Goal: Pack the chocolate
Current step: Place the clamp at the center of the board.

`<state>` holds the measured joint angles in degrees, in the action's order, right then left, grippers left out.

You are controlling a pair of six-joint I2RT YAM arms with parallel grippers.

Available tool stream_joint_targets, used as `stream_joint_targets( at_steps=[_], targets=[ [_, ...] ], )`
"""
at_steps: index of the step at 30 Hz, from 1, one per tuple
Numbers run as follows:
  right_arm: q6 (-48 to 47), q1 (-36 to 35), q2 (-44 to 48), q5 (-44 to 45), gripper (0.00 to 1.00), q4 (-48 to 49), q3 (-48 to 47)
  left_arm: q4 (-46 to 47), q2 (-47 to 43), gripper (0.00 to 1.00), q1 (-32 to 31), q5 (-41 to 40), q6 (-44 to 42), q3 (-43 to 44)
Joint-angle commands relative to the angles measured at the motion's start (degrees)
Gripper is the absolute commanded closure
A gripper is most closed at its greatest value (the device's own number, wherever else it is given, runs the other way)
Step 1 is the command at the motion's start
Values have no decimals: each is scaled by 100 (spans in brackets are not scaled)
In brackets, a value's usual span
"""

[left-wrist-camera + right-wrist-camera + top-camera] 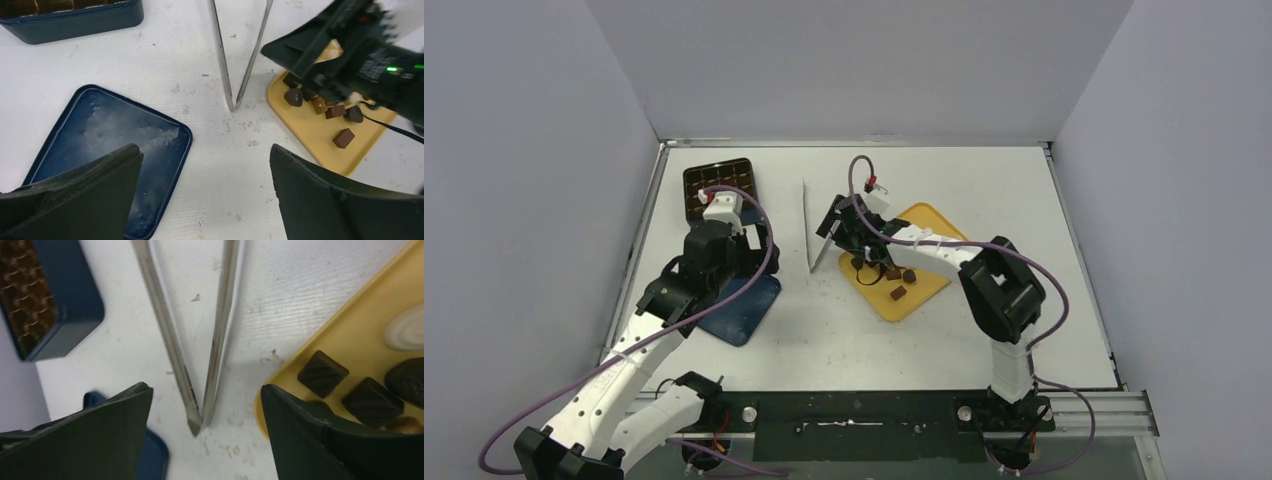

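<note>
Dark chocolate (322, 374) beside right fingers (310, 440)

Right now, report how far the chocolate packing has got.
Done: the lid lies off the box. In hand: nothing; the right hand hangs open over the tongs, the left hand open by the lid. Left: the chocolate on the yellow tray; what the box holds, I cannot tell.

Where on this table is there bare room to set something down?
Free: the white table right of the yellow plastic tray, to the wall; also the near strip between the dark blue lid and that tray. Crowded: the middle, where long metal tongs lie between the dark blue compartment box and the tray's chocolate pieces.
</note>
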<state>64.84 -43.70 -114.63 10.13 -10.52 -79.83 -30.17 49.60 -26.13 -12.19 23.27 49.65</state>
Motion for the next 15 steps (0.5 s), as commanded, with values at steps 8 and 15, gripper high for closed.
stream_joint_targets(
  at_steps=[8,15],
  targets=[
    [-2154,-365,3955,183,0,1526,2909,1124,887,3,64,663,107,164],
    [-2731,-855,6197,344,0,1431,4096,744,2734,3,85,351,117,1611]
  ],
)
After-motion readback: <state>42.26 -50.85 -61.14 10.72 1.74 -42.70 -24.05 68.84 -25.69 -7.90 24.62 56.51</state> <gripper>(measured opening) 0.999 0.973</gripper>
